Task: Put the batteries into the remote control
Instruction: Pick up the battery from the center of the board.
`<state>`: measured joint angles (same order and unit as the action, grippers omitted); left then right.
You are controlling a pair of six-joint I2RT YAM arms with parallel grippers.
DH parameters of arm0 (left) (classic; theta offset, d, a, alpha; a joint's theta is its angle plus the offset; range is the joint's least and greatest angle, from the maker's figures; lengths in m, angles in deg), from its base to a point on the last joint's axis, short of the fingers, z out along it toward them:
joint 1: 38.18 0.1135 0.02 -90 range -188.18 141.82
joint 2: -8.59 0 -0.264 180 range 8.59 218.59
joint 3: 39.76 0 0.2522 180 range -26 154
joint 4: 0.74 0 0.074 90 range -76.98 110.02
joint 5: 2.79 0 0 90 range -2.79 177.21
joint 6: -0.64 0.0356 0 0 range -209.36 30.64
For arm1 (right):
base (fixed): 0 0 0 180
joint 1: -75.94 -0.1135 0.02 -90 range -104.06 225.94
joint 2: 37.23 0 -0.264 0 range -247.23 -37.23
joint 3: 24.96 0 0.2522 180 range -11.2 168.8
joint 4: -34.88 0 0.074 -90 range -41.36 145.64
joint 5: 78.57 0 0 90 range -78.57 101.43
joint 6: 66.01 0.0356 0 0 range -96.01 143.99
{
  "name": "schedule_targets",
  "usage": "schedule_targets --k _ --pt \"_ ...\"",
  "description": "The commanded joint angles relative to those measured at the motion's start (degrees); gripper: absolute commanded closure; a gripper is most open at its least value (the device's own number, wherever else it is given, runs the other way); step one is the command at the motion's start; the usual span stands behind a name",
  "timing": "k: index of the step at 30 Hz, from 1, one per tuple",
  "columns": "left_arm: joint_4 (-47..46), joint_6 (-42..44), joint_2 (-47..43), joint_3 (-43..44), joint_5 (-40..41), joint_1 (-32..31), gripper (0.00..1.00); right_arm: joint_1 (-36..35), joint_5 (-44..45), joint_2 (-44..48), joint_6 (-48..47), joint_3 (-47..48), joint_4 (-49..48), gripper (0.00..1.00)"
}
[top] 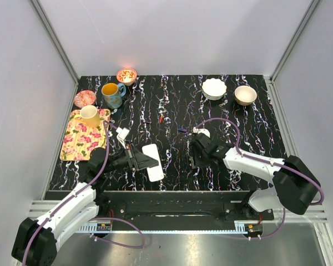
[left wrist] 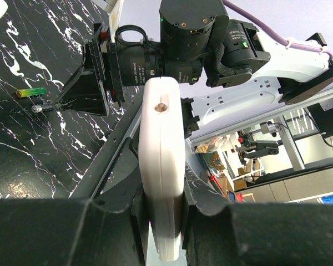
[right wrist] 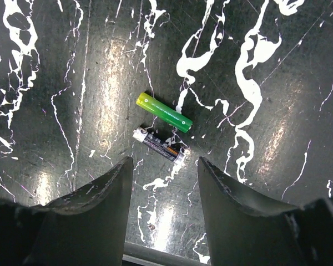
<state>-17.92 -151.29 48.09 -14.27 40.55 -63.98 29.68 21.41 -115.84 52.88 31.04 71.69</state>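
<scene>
My left gripper (top: 139, 160) is shut on the white remote control (top: 154, 162) and holds it above the table's front middle. In the left wrist view the remote control (left wrist: 162, 155) stands edge-on between my fingers (left wrist: 114, 221), and the left gripper (left wrist: 162, 208) clamps its lower end. My right gripper (top: 196, 157) is open and points down at the table. In the right wrist view a green battery (right wrist: 164, 112) and a black battery (right wrist: 160, 145) lie side by side just beyond the open right gripper (right wrist: 165, 180). Both batteries also show in the left wrist view (left wrist: 31, 91).
A flowered tray (top: 84, 138) with a yellow cup (top: 90, 114) lies at the left. A blue mug (top: 112, 94) and two patterned bowls (top: 126, 75) stand at the back left, and two plain bowls (top: 214, 88) at the back right. A small white piece (top: 124, 133) of my left gripper shows near the tray.
</scene>
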Motion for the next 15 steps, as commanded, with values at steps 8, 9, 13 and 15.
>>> schedule_targets --k 8,9,13,15 --pt "-1.49 0.76 -0.84 -0.21 2.09 0.23 1.0 -0.41 6.98 -0.04 1.09 2.67 -2.23 0.46" --pt "-1.41 0.76 -0.83 -0.21 2.01 0.31 1.0 -0.41 7.42 -2.05 -0.48 3.46 -1.7 0.47" --pt "-1.06 1.2 -0.92 -0.12 1.83 0.31 1.0 -0.41 7.42 -5.41 -4.0 5.39 -1.34 0.52" --pt "-0.88 1.37 -0.92 -0.12 1.74 0.23 1.0 -0.41 6.99 -6.2 -5.5 5.57 -1.6 0.54"
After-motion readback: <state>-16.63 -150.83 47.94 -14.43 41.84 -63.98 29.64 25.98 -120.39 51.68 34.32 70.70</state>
